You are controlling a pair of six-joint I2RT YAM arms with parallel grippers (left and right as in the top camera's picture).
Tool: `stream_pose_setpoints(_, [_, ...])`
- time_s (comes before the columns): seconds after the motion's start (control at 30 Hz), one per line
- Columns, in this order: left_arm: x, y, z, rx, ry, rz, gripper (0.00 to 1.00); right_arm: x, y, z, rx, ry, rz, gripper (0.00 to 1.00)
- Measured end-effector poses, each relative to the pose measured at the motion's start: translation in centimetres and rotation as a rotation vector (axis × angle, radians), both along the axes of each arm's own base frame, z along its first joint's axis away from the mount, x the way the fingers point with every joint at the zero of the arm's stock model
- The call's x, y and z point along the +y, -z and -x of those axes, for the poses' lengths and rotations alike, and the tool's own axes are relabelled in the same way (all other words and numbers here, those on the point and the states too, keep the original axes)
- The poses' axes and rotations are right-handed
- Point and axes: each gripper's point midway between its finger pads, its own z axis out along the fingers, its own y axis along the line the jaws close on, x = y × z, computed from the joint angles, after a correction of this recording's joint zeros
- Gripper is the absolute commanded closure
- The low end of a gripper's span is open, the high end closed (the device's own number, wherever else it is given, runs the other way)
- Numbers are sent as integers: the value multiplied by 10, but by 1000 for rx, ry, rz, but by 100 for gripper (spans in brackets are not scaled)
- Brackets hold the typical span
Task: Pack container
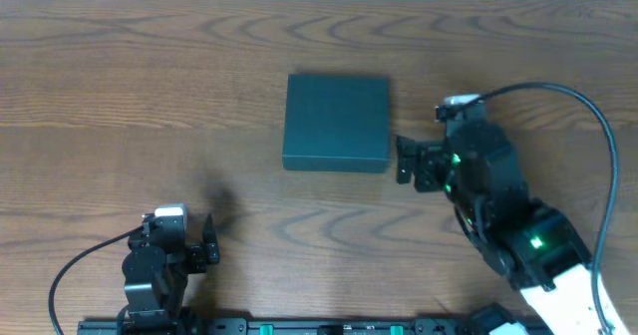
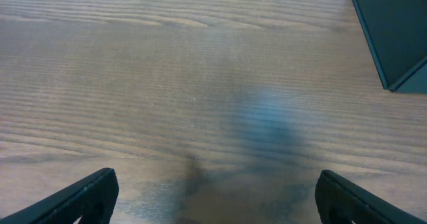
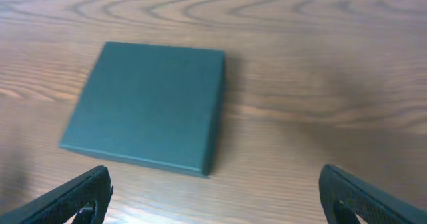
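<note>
You are looking down at a wood-grain bench (image 1: 120, 96). The container (image 1: 337, 122), a dark teal square box with its top lying flat and closed, is sitting near the middle of the bench. Your right tool (image 1: 403, 160) is pointing at the box's right edge from high above the bench, well clear of the box, and its fingers are released and spread. Your left tool (image 1: 210, 242) is sitting well apart from the box at the front left, also released and spread wide.
</note>
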Motion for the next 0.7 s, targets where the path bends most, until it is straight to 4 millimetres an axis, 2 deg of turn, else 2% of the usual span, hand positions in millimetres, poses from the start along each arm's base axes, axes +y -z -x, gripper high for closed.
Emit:
stream_pose_setpoints(0.1, [0, 0, 0, 0, 0, 0, 5, -31, 0, 14, -67, 54, 14, 1])
stream_pose_setpoints(0.13, [0, 0, 0, -1, -1, 0, 5, -50, 1, 24, -129, 94, -4, 1])
stream_pose_setpoints(0.17, [0, 0, 0, -1, -1, 0, 5, -58, 4, 30, -161, 112, -16, 1])
stream_pose_setpoints(0.27, [0, 0, 0, 0, -1, 0, 5, -76, 39, 49, -187, 159, -38, 1])
stream_pose_setpoints(0.43, [0, 0, 0, -1, -1, 0, 5, -79, 96, 68, -175, 172, -83, 1])
stream_pose_setpoints(0.57, [0, 0, 0, -1, -1, 0, 5, -75, 120, 74, -196, 154, -121, 1])
stream_pose_setpoints(0.7, [0, 0, 0, -2, -1, 0, 5, -71, 135, 77, -199, 133, -139, 1])
